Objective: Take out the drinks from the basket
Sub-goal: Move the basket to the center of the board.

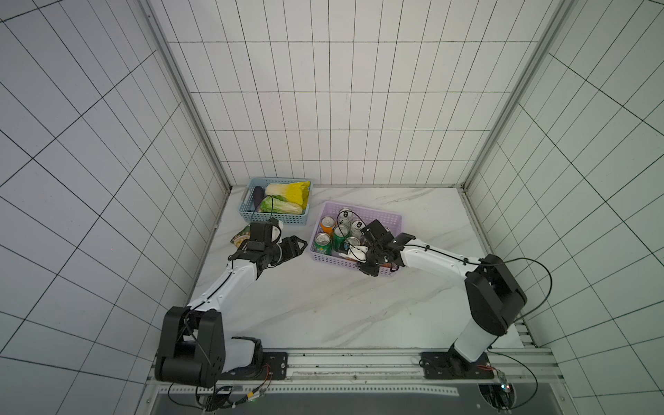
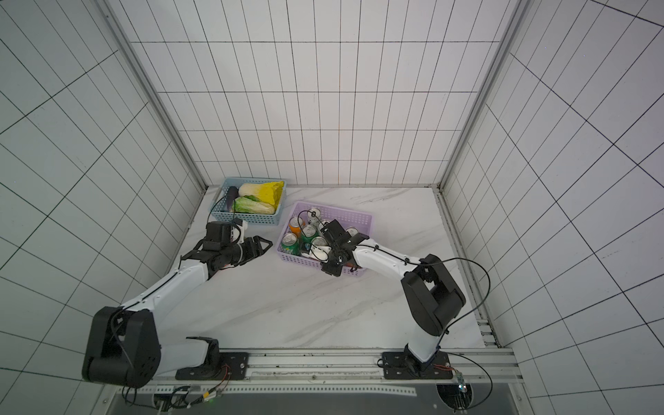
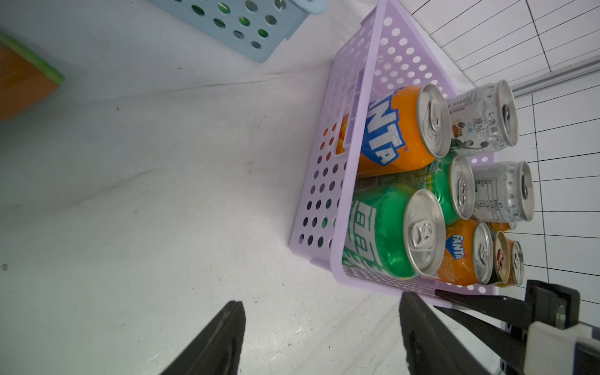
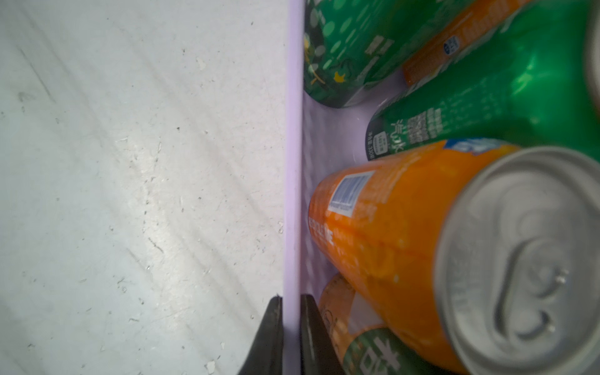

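Observation:
The lilac basket (image 1: 390, 215) (image 2: 359, 215) sits on the marble table with several drinks upright in it. Among them are an orange can (image 1: 327, 224), a green can (image 1: 322, 242) and a silver-white can (image 1: 345, 215). My left gripper (image 1: 303, 245) (image 2: 269, 244) hovers just left of the basket. The left wrist view shows it (image 3: 321, 300) open over bare table, beside the basket wall (image 3: 324, 181), with an orange can (image 3: 399, 130) and a green can (image 3: 389, 230) beyond. My right gripper (image 1: 368, 270) (image 4: 292, 302) is shut on the basket's near rim (image 4: 293, 162), an orange can (image 4: 406, 227) just inside.
A light blue basket (image 1: 273, 220) (image 3: 240, 29) holding cabbages stands at the back left. A snack packet (image 1: 241, 237) lies by the left wall, under my left wrist. Tiled walls close in the left, back and right sides.

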